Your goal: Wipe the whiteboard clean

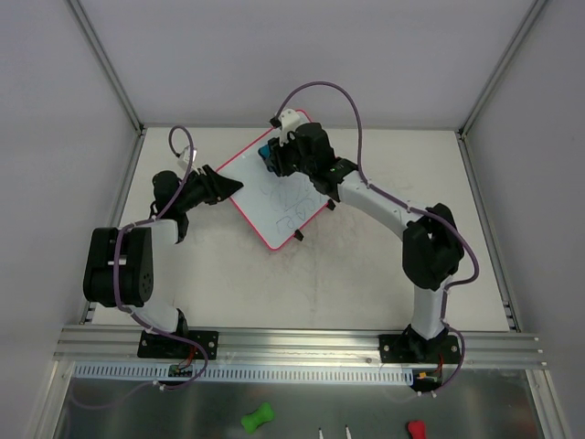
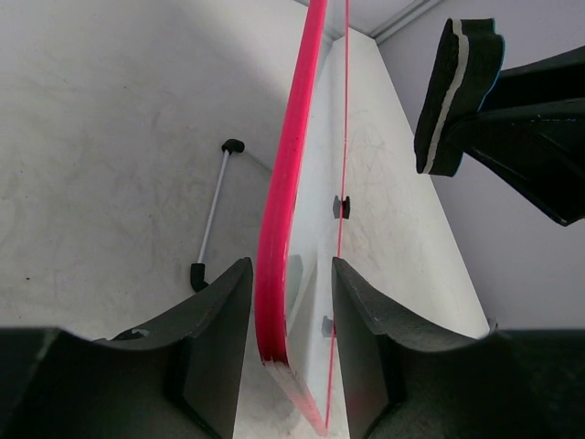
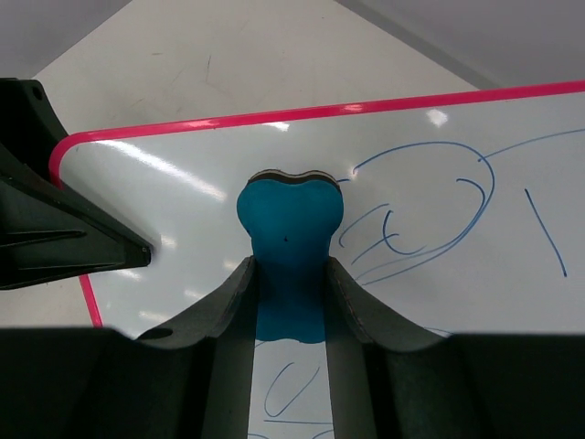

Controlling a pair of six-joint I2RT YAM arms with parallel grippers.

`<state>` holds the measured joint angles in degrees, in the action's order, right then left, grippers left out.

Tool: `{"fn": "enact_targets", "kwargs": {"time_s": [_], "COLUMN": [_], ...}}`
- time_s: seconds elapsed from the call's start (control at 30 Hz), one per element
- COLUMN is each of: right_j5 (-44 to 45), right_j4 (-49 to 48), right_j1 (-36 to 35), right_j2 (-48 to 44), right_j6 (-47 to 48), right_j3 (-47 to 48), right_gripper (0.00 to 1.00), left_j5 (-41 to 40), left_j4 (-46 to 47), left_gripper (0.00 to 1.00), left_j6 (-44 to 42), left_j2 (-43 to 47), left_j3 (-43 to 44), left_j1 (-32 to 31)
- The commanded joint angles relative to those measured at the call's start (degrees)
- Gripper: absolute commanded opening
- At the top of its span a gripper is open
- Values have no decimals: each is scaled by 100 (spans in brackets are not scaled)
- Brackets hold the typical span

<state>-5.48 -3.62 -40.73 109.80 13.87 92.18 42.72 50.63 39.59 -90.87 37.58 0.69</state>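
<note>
The whiteboard (image 1: 274, 206) lies at an angle at mid-table, white with a pink frame and blue scribbles (image 3: 420, 210). My left gripper (image 1: 230, 187) is closing on its left corner; in the left wrist view (image 2: 291, 270) the pink edge (image 2: 294, 137) runs between the fingers. My right gripper (image 1: 271, 157) is shut on a blue bone-shaped eraser (image 3: 291, 219), holding it a little off the board's surface (image 3: 228, 151) near the far left corner, left of the scribbles. The eraser also shows in the left wrist view (image 2: 457, 91).
Two black clips (image 1: 298, 236) sit on the board's near right edge. A thin white rod with black ends (image 2: 212, 215) lies on the table beside the board. A green object (image 1: 258, 419) and a red one (image 1: 416, 428) lie below the front rail.
</note>
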Motion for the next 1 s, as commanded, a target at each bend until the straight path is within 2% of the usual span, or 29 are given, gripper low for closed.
{"fn": "enact_targets", "kwargs": {"time_s": [0.0, 0.17, 0.4, 0.73, 0.97], "right_j5": [-190, -340, -498, -701, -499], "right_j4": [-104, -113, -95, -87, 203], "right_j1": [74, 144, 144, 144, 144], "right_j2": [112, 366, 639, 1061, 1377], "right_j6": [107, 125, 221, 283, 467], "right_j3": [370, 652, 994, 1372, 1750], "right_gripper": [0, 0, 0, 1, 0], "left_j5": [-71, -176, -150, -62, -27], "left_j4": [307, 325, 263, 122, 87], "left_gripper": [39, 30, 0, 0, 0], "left_j6": [-162, -154, -206, -338, -444], "left_j2": [-36, -71, -150, -247, -282], "left_j3": [39, -14, 56, 118, 118], "left_j1": [-190, -253, -262, -254, -253]}}
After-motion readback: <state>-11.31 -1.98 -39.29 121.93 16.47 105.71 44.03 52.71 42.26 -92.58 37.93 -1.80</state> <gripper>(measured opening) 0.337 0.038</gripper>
